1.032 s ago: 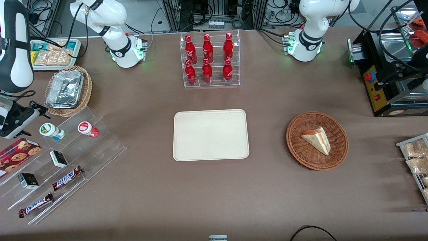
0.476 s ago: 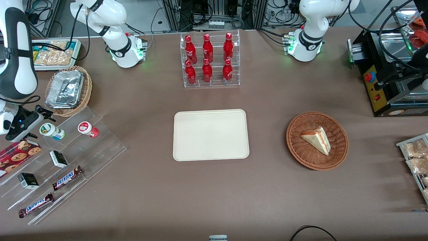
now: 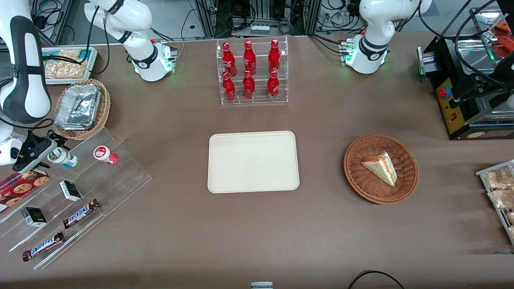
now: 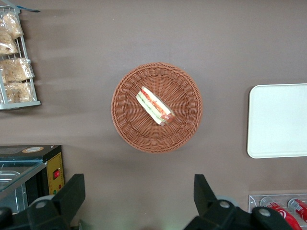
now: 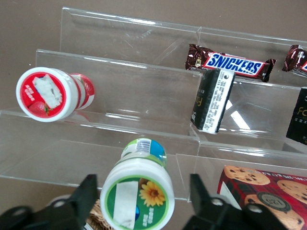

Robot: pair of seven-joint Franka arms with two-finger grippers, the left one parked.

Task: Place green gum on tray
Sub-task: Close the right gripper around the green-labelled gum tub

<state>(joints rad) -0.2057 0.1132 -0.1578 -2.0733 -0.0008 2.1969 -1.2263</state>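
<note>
Your claw is still above the gum on the acrylic shelf, jaws open, nothing gripped. Close off-centre and it may roll into the red-lidded canister. The tray waits mid-counter.

Green gum lying on clear stepped rack, beneath spread gripper fingers, red gum beside it, Snickers, black box, cookie box

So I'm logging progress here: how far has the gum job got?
Nothing is delivered: the tray lies bare. In hand: the end effector, open, is still above the green gum, which sits on the clear stepped rack beside the red-lidded canister. Left: grasp, lift, carry, place.
</note>
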